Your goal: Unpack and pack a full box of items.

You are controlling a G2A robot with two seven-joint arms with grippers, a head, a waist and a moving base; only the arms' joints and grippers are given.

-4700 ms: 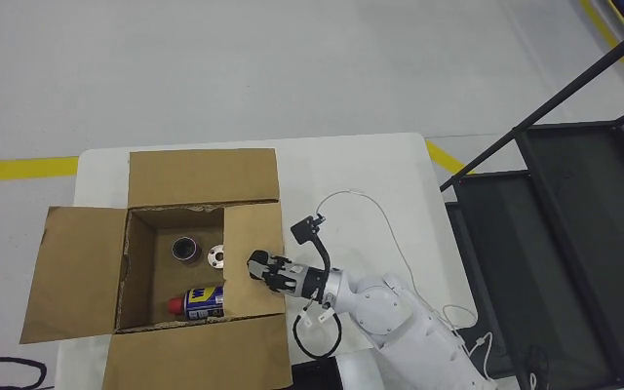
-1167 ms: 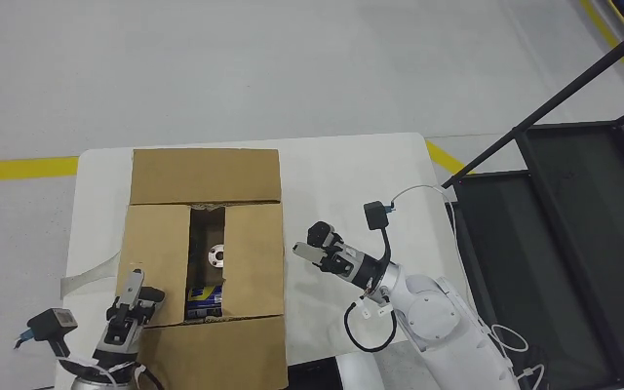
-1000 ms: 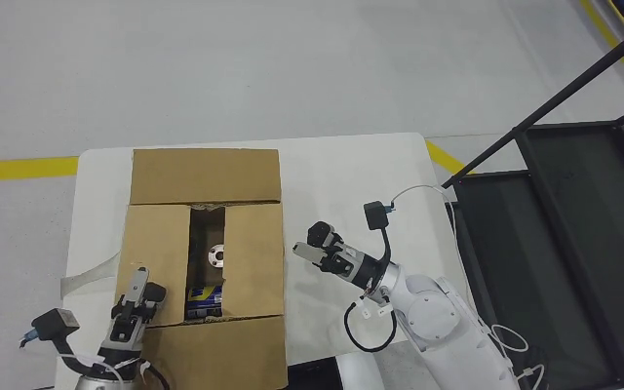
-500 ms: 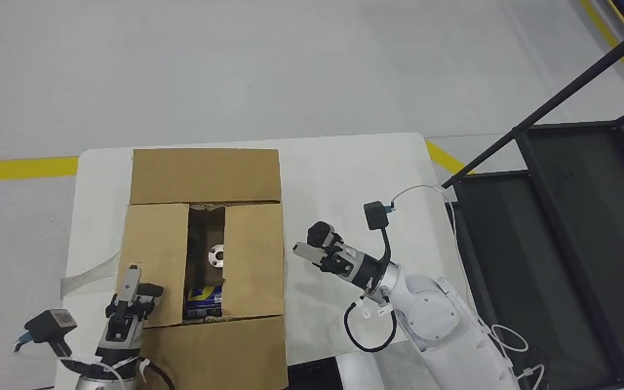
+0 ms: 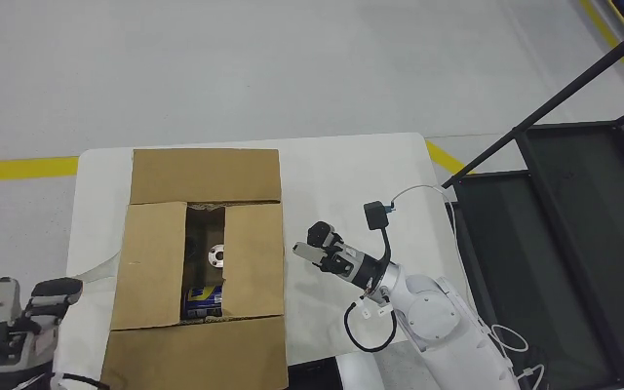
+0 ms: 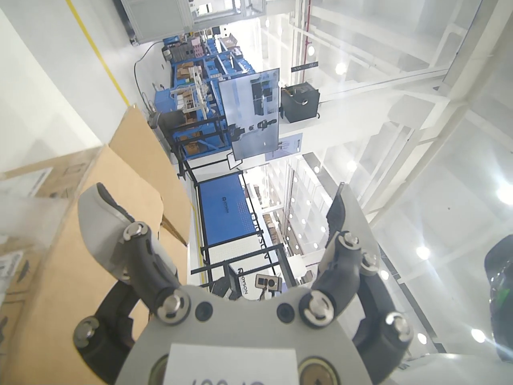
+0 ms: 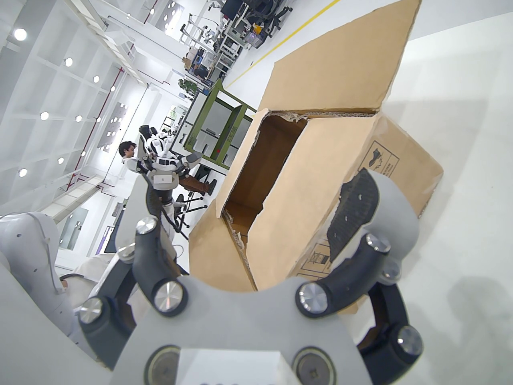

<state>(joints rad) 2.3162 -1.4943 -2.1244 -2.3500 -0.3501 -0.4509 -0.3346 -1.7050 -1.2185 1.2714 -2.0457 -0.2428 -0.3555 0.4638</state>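
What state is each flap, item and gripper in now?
side flaps: folded in over the box, gap between them
far flap: open, folded outward
near flap: open, folded outward
spray can: lying on its side inside the box
metal ring: lying inside the box
left gripper: open, empty
right gripper: open, empty

Brown cardboard box (image 5: 156, 263), white table (image 5: 351, 175), blue-and-yellow can (image 5: 203, 298)

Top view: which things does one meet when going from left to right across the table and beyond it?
Left box flap, gap showing blue can, right box flap, right gripper, black rack.
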